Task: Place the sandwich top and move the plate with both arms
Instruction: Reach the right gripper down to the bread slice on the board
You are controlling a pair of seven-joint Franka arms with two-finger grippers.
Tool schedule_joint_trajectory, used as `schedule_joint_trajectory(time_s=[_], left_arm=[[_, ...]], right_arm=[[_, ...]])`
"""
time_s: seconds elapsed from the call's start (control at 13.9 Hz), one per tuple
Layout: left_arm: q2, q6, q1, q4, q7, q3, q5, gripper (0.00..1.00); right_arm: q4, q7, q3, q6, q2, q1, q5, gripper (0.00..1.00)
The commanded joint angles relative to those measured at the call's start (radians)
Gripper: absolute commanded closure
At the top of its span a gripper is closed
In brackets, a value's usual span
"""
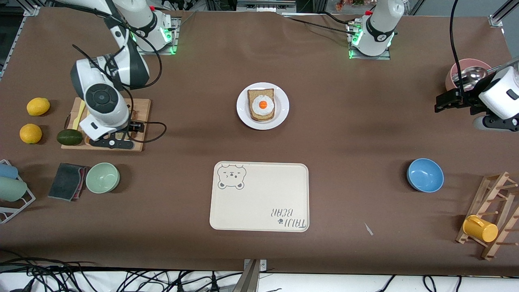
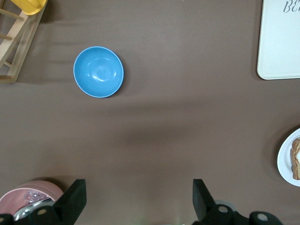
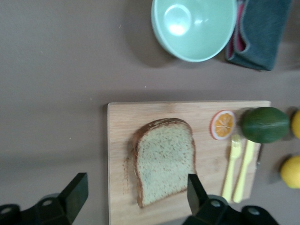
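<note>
The sandwich top [image 3: 164, 161], a plain brown speckled slice, lies flat on a wooden cutting board [image 3: 122, 140] at the right arm's end of the table. My right gripper [image 3: 136, 194] is open and empty, over the board [image 1: 142, 107], one finger above the slice's edge, the other past the board's edge. In the front view the right gripper [image 1: 115, 138] hides the slice. The white plate [image 1: 284, 107] holds a bread slice with a fried egg [image 1: 262, 104]. My left gripper [image 2: 138, 199] is open and empty, over bare table beside a pink bowl [image 1: 460, 67]; it also shows in the front view [image 1: 440, 103].
A cream bear tray [image 1: 259, 196] lies nearer the camera than the plate. A blue bowl [image 1: 425, 175] and a rack with a yellow mug [image 1: 480, 228] stand at the left arm's end. A green bowl [image 1: 102, 177], dark cloth [image 1: 67, 181], avocado [image 1: 69, 137] and two lemons [image 1: 38, 106] surround the board.
</note>
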Motion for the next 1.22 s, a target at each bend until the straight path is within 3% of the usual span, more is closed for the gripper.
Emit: schedule_joint_trajectory(time_s=[0.0,0.36,0.72,0.93,1.15], left_arm=[[-0.009,-0.011,-0.003,0.020,-0.002,0.003,0.007,0.00],[-0.014,-0.011,-0.003,0.021,-0.004,-0.005,0.007,0.00],[-0.042,0.016,-0.001,0.021,0.001,0.002,0.001,0.00],[-0.042,0.025,-0.001,0.020,0.001,0.003,-0.019,0.00],[-0.049,0.036,-0.001,0.015,0.002,0.003,-0.019,0.00]], right_arm=[[-0.110,0.020,-0.044,0.191,0.008,-0.010,-0.027,0.12],[-0.115,0.020,-0.096,0.287,0.120,-0.010,-0.039,0.20],[-0.114,0.021,-0.101,0.296,0.130,-0.012,-0.039,0.47],[-0.112,0.035,-0.101,0.304,0.134,-0.013,-0.036,0.78],[-0.114,0.045,-0.101,0.328,0.152,-0.018,-0.037,0.81]])
